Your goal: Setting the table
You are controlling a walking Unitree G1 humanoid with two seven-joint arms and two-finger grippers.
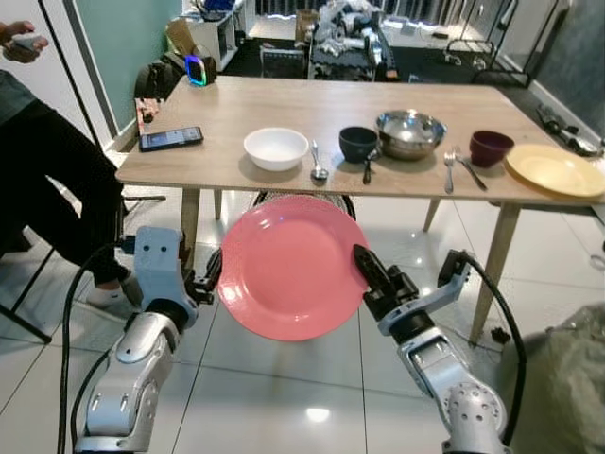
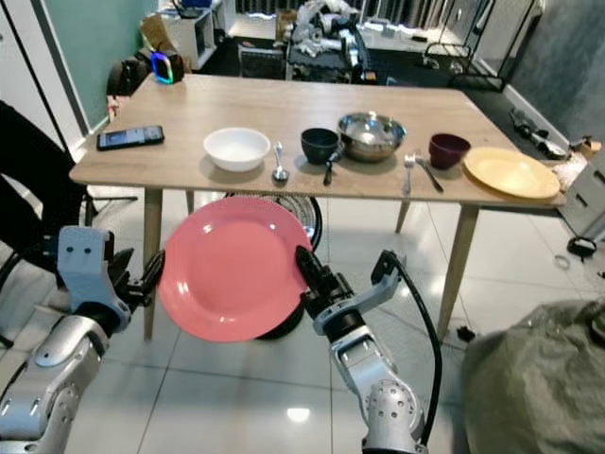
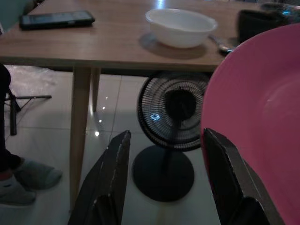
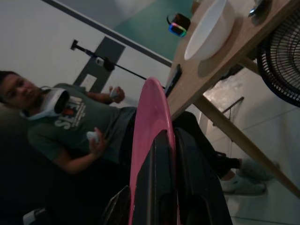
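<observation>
The right jaws [image 1: 364, 265] are clamped on the rim of the pink plate [image 1: 288, 270], holding it on edge in the air, short of the surface [image 1: 189, 151] ahead. The left jaws [image 3: 166, 183] stand apart just beside the plate's opposite rim, gripping nothing. Beyond them the setting looks partly done: a white bowl [image 1: 275, 148], spoon [image 1: 319, 163], dark cup [image 1: 357, 143], steel bowl [image 1: 410, 132], maroon cup [image 1: 491, 148] and yellow plate [image 1: 555, 169] already sit there. The pink plate remains to be placed.
</observation>
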